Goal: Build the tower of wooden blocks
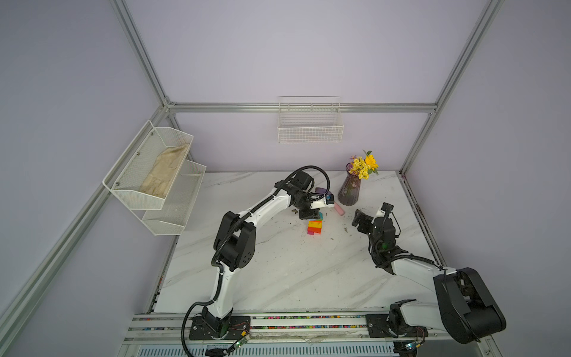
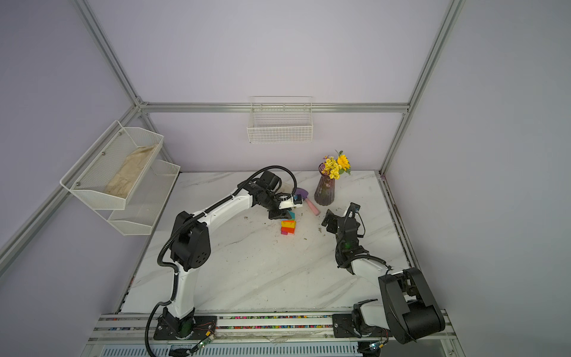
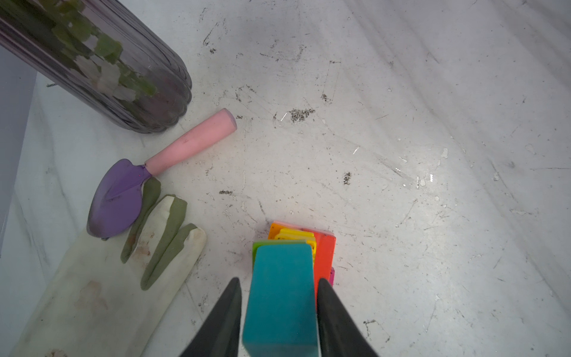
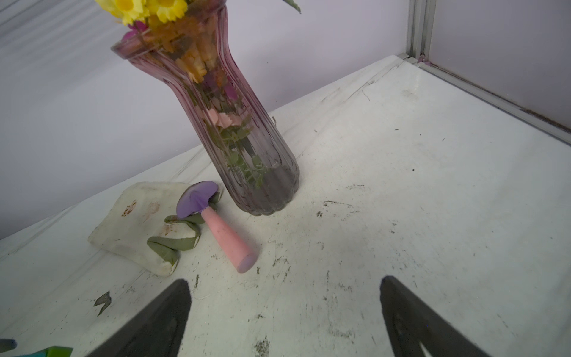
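tower: one, upright near the middle of the table, apart from the vase. in both top views the left gripper covers its tip.
blocks: from the left wrist view i count six colours: teal, green, yellow, orange, red and a magenta sliver. lower courses are hidden under the upper ones, so no firm total.
teal block: one, topmost, cut off by the frame edge, shape unreadable.
left gripper fingers: two, flanking the teal block, slackened. a thin strip of table shows beside one; the other side is too tight to judge.
right gripper: fingers spread wide, nothing between them, off to the tower's right.
trowel: one, blade lying on a glove whose cuff is cut off.
mesh wall rack: one, holding a pale cloth too blurred to name.
wire basket: one.
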You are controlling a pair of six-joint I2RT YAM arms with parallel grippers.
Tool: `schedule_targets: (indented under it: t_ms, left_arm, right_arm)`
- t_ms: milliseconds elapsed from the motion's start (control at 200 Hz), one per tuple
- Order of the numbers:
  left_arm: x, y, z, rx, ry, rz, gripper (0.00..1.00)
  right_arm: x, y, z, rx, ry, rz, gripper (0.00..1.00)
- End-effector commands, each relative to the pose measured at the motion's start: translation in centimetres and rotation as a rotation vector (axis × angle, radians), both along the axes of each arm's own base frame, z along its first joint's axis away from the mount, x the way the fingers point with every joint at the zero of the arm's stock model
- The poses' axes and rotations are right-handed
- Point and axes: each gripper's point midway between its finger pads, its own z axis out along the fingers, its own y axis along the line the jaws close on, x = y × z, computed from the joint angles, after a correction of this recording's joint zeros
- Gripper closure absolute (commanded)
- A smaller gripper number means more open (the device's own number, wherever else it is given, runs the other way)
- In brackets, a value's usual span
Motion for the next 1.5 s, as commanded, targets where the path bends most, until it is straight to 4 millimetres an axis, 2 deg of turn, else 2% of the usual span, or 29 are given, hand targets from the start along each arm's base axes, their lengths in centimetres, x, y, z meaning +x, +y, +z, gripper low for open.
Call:
schedule_targets:
  t_ms: [0,350,530,575,580,585,590,595,600,610,690,800,935,1055,1115,1125,1150,1245,1320,1400,1440,1495]
  left_arm:
    - [1.6,-0.5,4.0,-0.052,-0.098,0.019,0.61]
    - [1.3,-0.6,4.2,-0.068,-0.089,0.009,0.61]
    - [0.8,-0.9,5.4,-0.105,-0.084,-0.007,0.59]
    - [0.4,-1.0,5.9,-0.123,-0.081,-0.018,0.51]
    - [0.3,-1.0,6.0,-0.124,-0.082,-0.019,0.47]
    - [0.3,-1.1,6.1,-0.127,-0.083,-0.02,0.36]
    - [0.2,-1.1,6.2,-0.129,-0.081,-0.021,0.19]
    - [0.2,-1.1,6.2,-0.132,-0.08,-0.022,0.09]
    - [0.1,-1.1,6.3,-0.135,-0.079,-0.024,0.05]
    - [0.0,-1.2,6.5,-0.141,-0.078,-0.026,0.01]
    - [-0.7,-1.3,8.1,-0.185,-0.077,-0.034,0.0]
    - [-2.2,-1.1,11.4,-0.258,-0.083,-0.037,0.0]
    - [-3.6,0.4,15.9,-0.352,-0.146,0.052,0.0]
    - [-3.0,4.3,18.1,-0.434,-0.322,0.286,0.0]
    - [-2.0,7.8,18.5,-0.486,-0.454,0.478,0.0]
    - [-2.2,8.6,19.2,-0.507,-0.486,0.505,0.0]
    - [-2.1,10.4,19.4,-0.532,-0.542,0.579,0.0]
    - [-1.6,17.4,18.9,-0.65,-0.646,0.883,0.0]
    - [-1.0,23.2,17.3,-0.722,-0.62,1.122,0.0]
    - [-0.2,29.1,14.0,-0.711,-0.547,1.375,0.0]
    - [0.1,31.3,12.1,-0.661,-0.521,1.46,0.0]
    - [0.2,33.3,9.5,-0.536,-0.536,1.521,0.0]
  right_arm:
    - [0.7,0.0,1.0,-0.003,-0.021,-0.003,0.03]
    - [0.7,0.0,1.0,-0.001,-0.022,-0.004,0.03]
    - [0.7,0.0,0.9,-0.003,-0.018,-0.002,0.03]
    - [0.7,0.0,0.9,-0.003,-0.019,-0.003,0.03]
    - [0.7,0.0,0.9,-0.003,-0.019,-0.003,0.03]
    - [0.7,0.0,0.9,-0.003,-0.018,-0.003,0.02]
    - [0.7,0.0,0.9,-0.004,-0.018,-0.002,0.02]
    - [0.7,0.0,0.9,-0.004,-0.018,-0.003,0.02]
    - [0.7,0.0,0.9,-0.004,-0.018,-0.003,0.03]
    - [0.7,0.0,0.9,-0.004,-0.018,-0.003,0.03]
    - [0.7,0.0,1.0,-0.003,-0.019,-0.004,0.03]
    - [0.6,-0.1,1.1,-0.004,-0.022,-0.008,0.03]
    - [0.3,-0.7,1.2,-0.002,-0.026,-0.041,0.03]
    - [-0.4,-2.6,1.2,-0.001,-0.014,-0.151,0.03]
    - [-1.0,-3.8,1.2,-0.007,0.006,-0.222,0.03]
    - [-1.2,-4.0,1.2,-0.009,0.009,-0.234,0.03]
    - [-1.6,-4.8,1.2,-0.013,0.017,-0.278,0.03]
    - [-3.4,-7.3,1.4,-0.017,0.029,-0.427,0.03]
    - [-4.4,-8.4,2.2,-0.04,-0.001,-0.474,0.03]
    - [-5.7,-10.1,2.4,-0.09,-0.018,-0.565,0.03]
    - [-6.1,-10.5,2.8,-0.114,-0.025,-0.574,0.03]
    - [-6.3,-10.5,3.3,-0.135,-0.055,-0.553,0.03]
